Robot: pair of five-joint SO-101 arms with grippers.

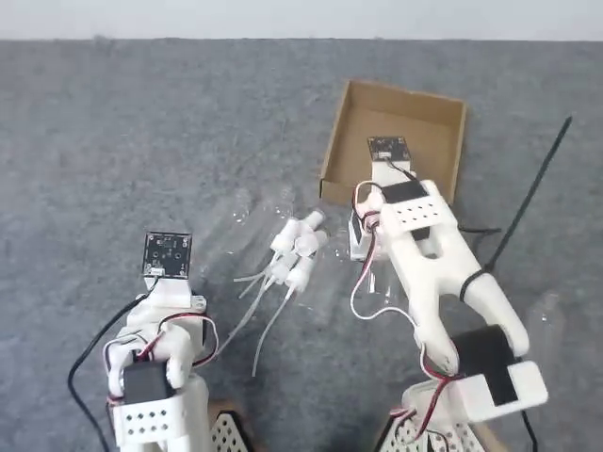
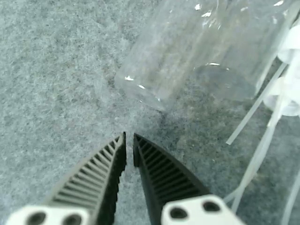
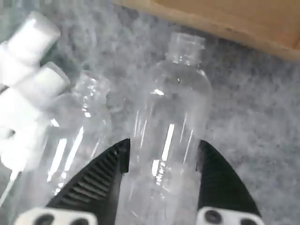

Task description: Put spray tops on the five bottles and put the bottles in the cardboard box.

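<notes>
Several white spray tops (image 1: 297, 250) with long tubes lie in a heap mid-table. The cardboard box (image 1: 452, 122) sits open at the back. My right gripper (image 1: 363, 240) is low in front of the box, its jaws opening on both sides of a clear capless bottle (image 3: 176, 103) whose neck points at the box wall (image 3: 225, 18). A second clear bottle (image 3: 82, 126) lies beside it, next to the spray tops (image 3: 28, 51). My left gripper (image 2: 129, 137) is shut and empty above the carpet, just short of another clear bottle (image 2: 187, 51).
Grey carpet covers the table. Faint clear bottles lie left of the spray tops (image 1: 236, 218) and near the right arm's base (image 1: 551, 315). Thin spray-top tubes (image 2: 262, 136) run past the left gripper. Open carpet stretches across the back left.
</notes>
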